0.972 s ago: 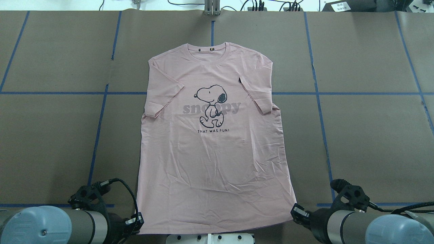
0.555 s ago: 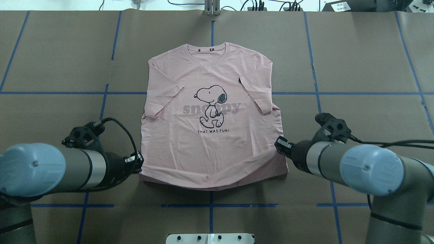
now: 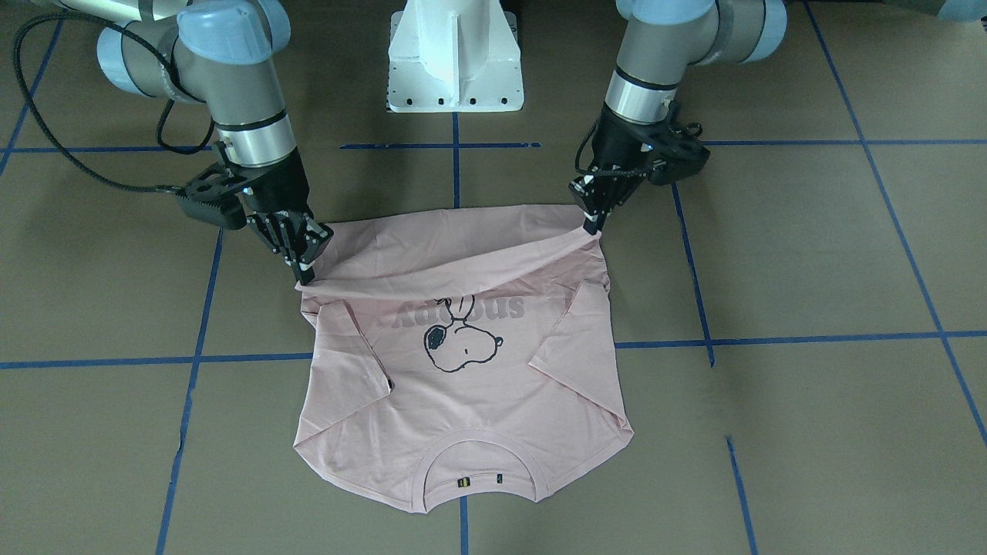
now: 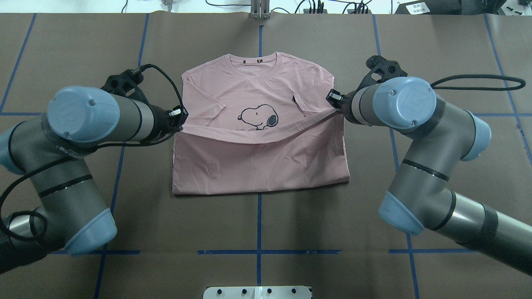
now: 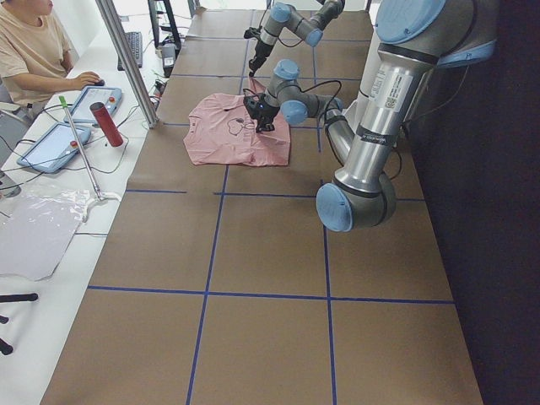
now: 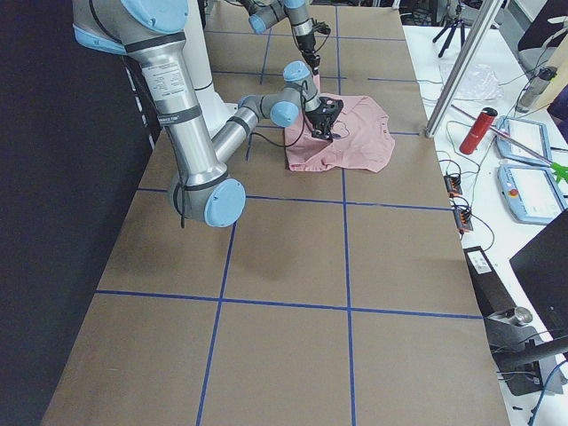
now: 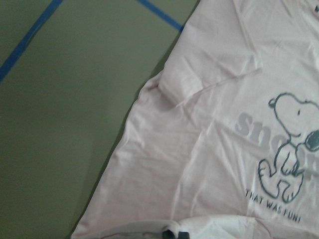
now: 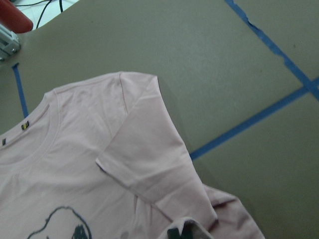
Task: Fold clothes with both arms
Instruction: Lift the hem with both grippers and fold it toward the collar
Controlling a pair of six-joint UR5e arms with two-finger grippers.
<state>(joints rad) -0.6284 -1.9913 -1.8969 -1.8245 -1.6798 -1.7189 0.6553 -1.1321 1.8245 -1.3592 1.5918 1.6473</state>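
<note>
**Left-End Camera: Arm and Garment Status**

I see the pink T-shirt (image 5: pixel 228 139) lying on the brown table cover (image 5: pixel 261 278), which is marked with blue tape lines. The near left arm (image 5: pixel 369 126) reaches to the shirt, and the left gripper (image 5: pixel 261 118) sits over its near side. The far right arm (image 5: pixel 283 21) points down, with the right gripper (image 5: pixel 252 67) over the shirt's far edge. I cannot read the finger positions at this size. On the white bench (image 5: pixel 51 190) are a red cylinder (image 5: pixel 107 124), two flat blue-edged devices (image 5: pixel 93 103) (image 5: pixel 51 148) and a clear plastic bag (image 5: pixel 38 232). A seated person (image 5: pixel 29 51) rests a hand there.
</note>
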